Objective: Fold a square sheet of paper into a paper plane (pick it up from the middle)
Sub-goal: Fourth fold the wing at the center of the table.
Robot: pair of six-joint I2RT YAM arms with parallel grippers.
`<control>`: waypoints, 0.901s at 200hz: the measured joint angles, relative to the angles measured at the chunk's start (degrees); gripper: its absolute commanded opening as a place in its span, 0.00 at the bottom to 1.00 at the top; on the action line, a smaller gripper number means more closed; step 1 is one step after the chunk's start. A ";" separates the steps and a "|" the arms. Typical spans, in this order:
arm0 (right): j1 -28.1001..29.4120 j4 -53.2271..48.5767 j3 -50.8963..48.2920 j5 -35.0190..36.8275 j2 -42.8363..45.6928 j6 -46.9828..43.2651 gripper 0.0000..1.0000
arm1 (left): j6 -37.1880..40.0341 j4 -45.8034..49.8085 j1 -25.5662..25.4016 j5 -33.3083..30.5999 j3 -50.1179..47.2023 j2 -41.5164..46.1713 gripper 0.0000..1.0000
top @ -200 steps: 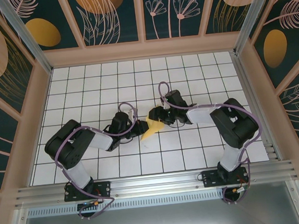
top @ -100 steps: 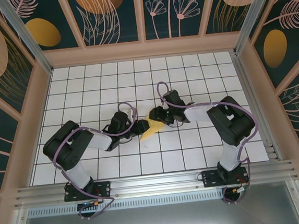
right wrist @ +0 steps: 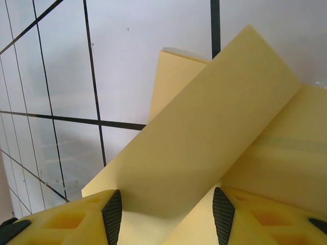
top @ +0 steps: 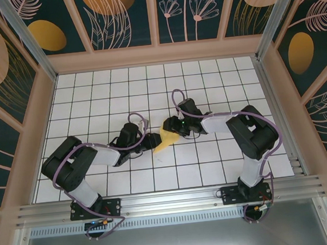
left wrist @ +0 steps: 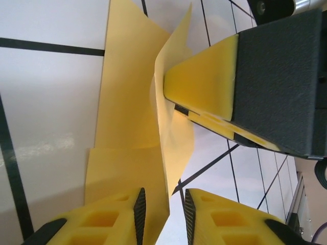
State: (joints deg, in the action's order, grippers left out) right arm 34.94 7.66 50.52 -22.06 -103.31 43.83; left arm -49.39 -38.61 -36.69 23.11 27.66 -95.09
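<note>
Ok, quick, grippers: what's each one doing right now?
Left gripper: slightly open, paper edge in the gap, unclamped.
Right gripper: open, straddling the folded paper, not clamping it.

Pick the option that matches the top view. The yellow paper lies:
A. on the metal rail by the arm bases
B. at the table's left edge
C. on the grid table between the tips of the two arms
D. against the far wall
C: the folded square sheet of paper sits near the middle of the white grid table, with the left claw at its left side and the right claw at its far end.
</note>
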 measured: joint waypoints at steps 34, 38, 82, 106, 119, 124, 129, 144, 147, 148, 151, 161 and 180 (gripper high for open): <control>0.00 -0.17 0.02 0.24 0.00 0.20 0.52 | 0.96 1.68 0.00 -1.57 0.00 -0.07 0.20; 0.00 -0.20 0.02 0.35 0.00 0.20 0.52 | 0.94 1.84 0.00 -1.75 0.00 -0.11 0.19; 0.07 -1.14 0.31 1.57 0.00 0.61 0.49 | 1.33 2.89 0.00 -3.10 0.00 -0.87 0.16; 0.11 -1.77 0.55 2.19 -0.04 0.63 0.48 | 1.33 2.91 0.00 -3.26 0.02 -1.29 0.17; 0.17 -2.08 0.66 2.54 -0.04 0.63 0.48 | 1.33 2.86 0.00 -3.21 0.02 -1.31 0.19; 0.22 -2.14 0.72 2.60 -0.04 0.61 0.48 | 1.33 2.84 0.00 -3.19 0.04 -1.31 0.19; 0.22 -2.19 0.76 2.67 -0.04 0.63 0.48 | 1.33 2.86 0.00 -3.19 0.02 -1.31 0.20; 0.22 -2.23 0.76 2.73 -0.04 0.63 0.48 | 1.36 2.82 0.00 -2.93 0.02 -1.31 0.25; 0.22 -2.23 0.76 2.73 -0.04 0.63 0.48 | 1.27 2.82 0.00 -2.86 0.04 -1.31 0.25; 0.22 -2.25 0.76 2.73 -0.04 0.63 0.48 | 1.27 2.80 0.00 -2.82 0.02 -1.31 0.26; 0.22 -2.23 0.76 2.73 -0.04 0.61 0.48 | 1.33 2.71 0.00 -2.71 0.04 -1.31 0.26; 0.22 -2.23 0.76 2.73 -0.04 0.63 0.48 | 1.20 2.34 0.00 -2.45 0.02 -1.31 0.27; 0.22 -2.19 0.76 2.69 -0.04 0.63 0.48 | 1.11 1.57 0.00 -1.79 0.04 -1.38 0.28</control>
State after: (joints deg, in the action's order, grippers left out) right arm 35.16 5.48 51.29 -19.38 -103.35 44.47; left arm -48.27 -37.04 -36.69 21.32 27.70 -96.47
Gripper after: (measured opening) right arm 0.480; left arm 0.277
